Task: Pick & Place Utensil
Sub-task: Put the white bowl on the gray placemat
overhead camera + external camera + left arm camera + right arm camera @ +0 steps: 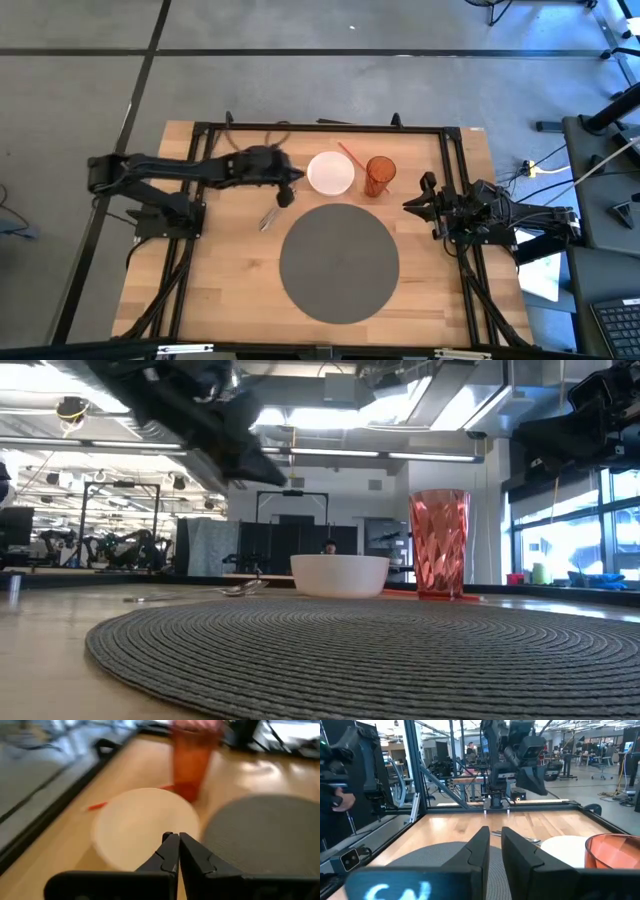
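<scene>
A metal utensil [269,216] lies flat on the wooden table, left of the grey round placemat [338,262]; it also shows in the low view [222,592] and the right wrist view [519,838]. My left gripper [289,190] hangs shut and empty above the table [245,460], between the utensil and the white bowl [330,172]; its own view shows the shut fingers [175,841] over the bowl's near rim [145,827]. My right gripper [413,201] waits at the table's right side, its fingers slightly apart and holding nothing.
An orange faceted cup [379,176] stands right of the bowl, with a thin red stick [350,154] lying behind them. A black frame [320,127] runs along the table's edges. Bare wood lies left of the placemat, around the utensil.
</scene>
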Motion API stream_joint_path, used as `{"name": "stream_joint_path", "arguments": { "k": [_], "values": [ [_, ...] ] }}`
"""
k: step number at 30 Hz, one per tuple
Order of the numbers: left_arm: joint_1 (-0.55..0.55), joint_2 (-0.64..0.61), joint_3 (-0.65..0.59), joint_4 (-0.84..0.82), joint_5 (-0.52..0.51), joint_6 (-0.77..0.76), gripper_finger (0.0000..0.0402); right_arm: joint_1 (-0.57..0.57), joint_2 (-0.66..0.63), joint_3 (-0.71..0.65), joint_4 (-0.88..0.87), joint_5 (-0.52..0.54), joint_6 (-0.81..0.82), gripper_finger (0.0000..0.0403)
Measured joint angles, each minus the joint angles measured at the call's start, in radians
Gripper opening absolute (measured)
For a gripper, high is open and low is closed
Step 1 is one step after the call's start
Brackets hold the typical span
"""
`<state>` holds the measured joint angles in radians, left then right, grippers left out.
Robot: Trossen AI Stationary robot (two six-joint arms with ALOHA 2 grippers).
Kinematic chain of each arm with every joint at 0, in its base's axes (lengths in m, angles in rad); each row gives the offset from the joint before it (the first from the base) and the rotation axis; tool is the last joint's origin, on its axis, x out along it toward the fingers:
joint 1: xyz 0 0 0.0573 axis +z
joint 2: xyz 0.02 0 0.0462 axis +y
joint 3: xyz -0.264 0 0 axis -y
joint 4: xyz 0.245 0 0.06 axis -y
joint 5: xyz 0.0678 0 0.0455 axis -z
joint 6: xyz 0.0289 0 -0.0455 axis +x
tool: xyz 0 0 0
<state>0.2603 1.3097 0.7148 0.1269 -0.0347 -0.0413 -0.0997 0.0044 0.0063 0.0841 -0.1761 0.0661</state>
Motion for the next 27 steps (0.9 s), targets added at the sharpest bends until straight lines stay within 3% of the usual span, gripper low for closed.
{"name": "stream_joint_path", "arguments": {
  "k": [8,16,21,27],
  "values": [
    [-0.026,0.274,0.349,-0.225,-0.037,0.122,0.0040,0.000,0.000,0.000,-0.010,0.000,-0.022,0.0051],
    [-0.053,0.482,0.635,-0.525,-0.154,0.083,0.0115,0.000,0.000,0.000,-0.016,-0.005,-0.017,0.0051],
    [-0.060,0.584,0.733,-0.691,-0.128,0.097,0.0160,0.000,0.000,0.000,-0.016,-0.003,-0.021,0.0051],
    [-0.081,0.644,0.783,-0.724,-0.073,0.117,0.0201,0.000,0.000,0.000,-0.018,-0.003,-0.016,0.0051]
  ]
}}
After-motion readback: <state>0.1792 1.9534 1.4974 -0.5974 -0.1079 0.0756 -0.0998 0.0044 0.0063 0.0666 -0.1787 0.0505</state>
